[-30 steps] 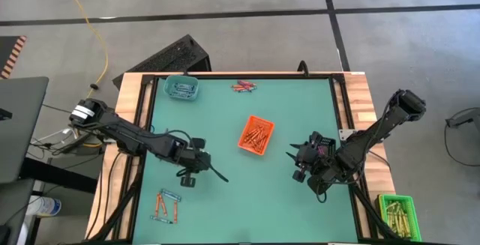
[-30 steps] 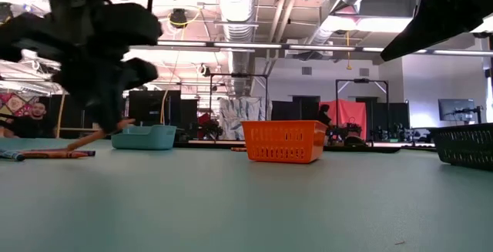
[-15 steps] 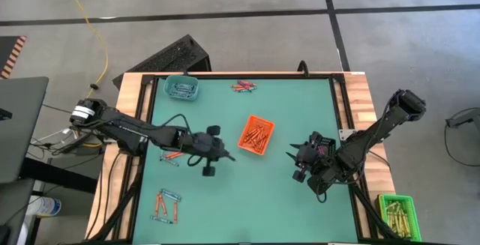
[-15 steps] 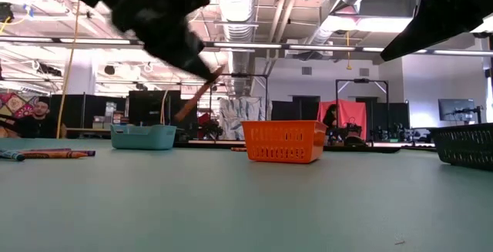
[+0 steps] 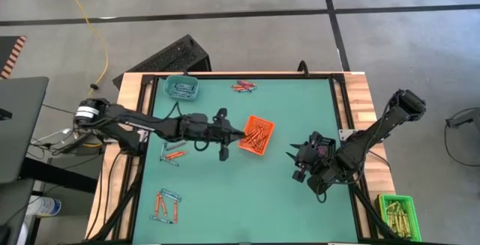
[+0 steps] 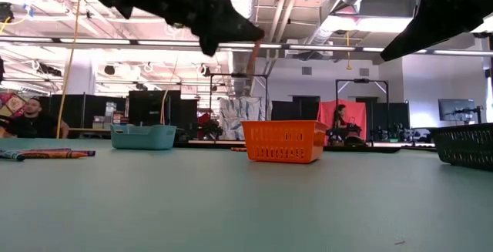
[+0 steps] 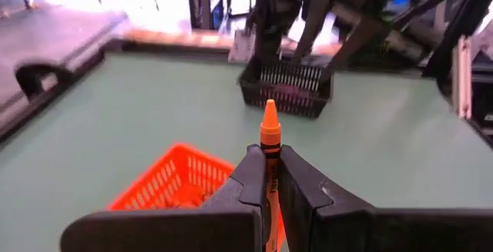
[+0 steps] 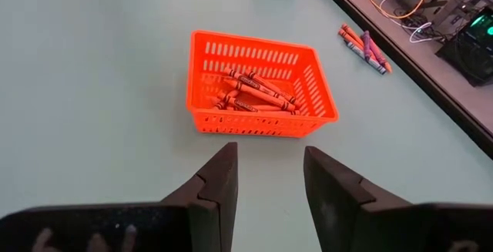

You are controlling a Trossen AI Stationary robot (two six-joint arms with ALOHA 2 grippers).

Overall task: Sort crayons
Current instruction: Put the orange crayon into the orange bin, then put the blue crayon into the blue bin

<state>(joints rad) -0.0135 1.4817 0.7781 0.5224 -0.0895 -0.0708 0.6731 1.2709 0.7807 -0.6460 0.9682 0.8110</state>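
Note:
My left gripper (image 7: 269, 163) is shut on an orange crayon (image 7: 269, 129) and hangs above the table just left of the orange tray (image 5: 256, 135), which holds several orange crayons. Loose crayons (image 5: 171, 155) lie in a few places: at the near left (image 5: 166, 206), by my left arm, and at the far edge (image 5: 244, 87). My right gripper (image 8: 269, 171) stands open and empty, right of the orange tray (image 8: 262, 82), pointing at it. My left gripper pinches the crayon's wrapped shaft (image 7: 271, 176) between its two fingers. The crayon stands crosswise to the fingers, and its pointed tip (image 7: 269, 113) sticks up above them. The fingers come nearly level from the table's left. The crayon is lifted clear of the table.
A blue tray (image 5: 181, 88) stands at the far left corner. A dark basket (image 7: 286, 98) sits on the right under my right arm. A green tray of yellow-olive sticks (image 5: 395, 213) lies beyond the table's near right corner. Bare green mat lies in the near middle.
My left gripper has risen and gone toward the table's right and far edge, from beside the crayons by my left arm to the orange tray. It has tipped up from pointing down to nearly level, staying shut on the orange crayon.

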